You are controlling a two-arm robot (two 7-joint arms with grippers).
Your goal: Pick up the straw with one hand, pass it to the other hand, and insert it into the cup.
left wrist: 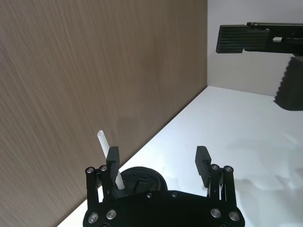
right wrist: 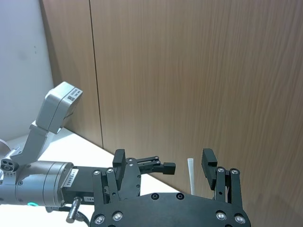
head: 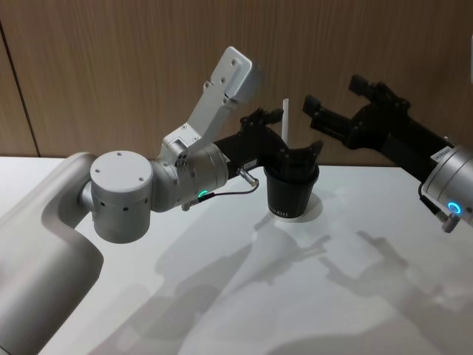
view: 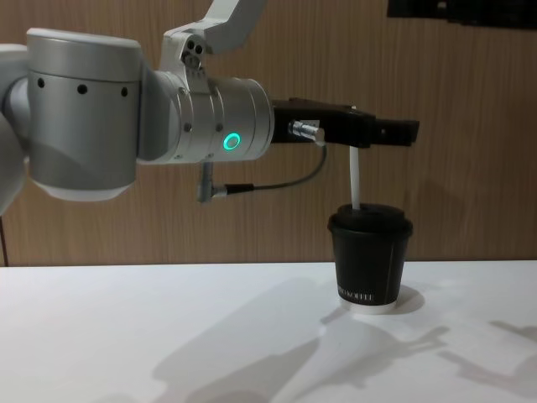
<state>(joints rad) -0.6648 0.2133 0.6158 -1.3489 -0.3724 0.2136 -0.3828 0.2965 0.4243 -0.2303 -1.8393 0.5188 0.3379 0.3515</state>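
The straw (view: 356, 178) stands upright in the lid of the black paper cup (view: 370, 260) on the white table (view: 168, 336), its lower end already through the hole. The left hand (left wrist: 156, 163) hovers just above the cup with fingers spread wide, the straw touching one finger (left wrist: 112, 158). Judged from this, pulling away sideways could drag the straw, tilt it out, or tip the light cup. The right hand (head: 316, 112) waits open, off to the right.
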